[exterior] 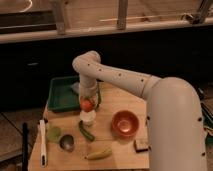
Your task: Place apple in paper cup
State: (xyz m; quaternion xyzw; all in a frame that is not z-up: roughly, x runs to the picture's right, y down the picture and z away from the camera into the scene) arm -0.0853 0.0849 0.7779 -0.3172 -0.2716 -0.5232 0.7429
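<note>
Closest to my view is the arm's thick white segment, filling the right foreground. From there it reaches left and bends down over the wooden table.

The apple sits directly on top of the paper cup, touching its mouth or hovering right at it; I cannot tell which. The gripper comes straight down onto the apple from above. From here I cannot tell whether the claw is clamped on the fruit or spread around it.

The cup stands upright near the middle of the table. Just in front of it lies a dark green chili, angled. To the right, apart from the cup, is the orange bowl. Behind and to the left is a green tray, at the table's far corner.

In front of the tray are a pale green round object and a grey round object, close together. A long white utensil lies along the left edge. A banana rests near the front edge, and a small brown block lies beside the arm.
</note>
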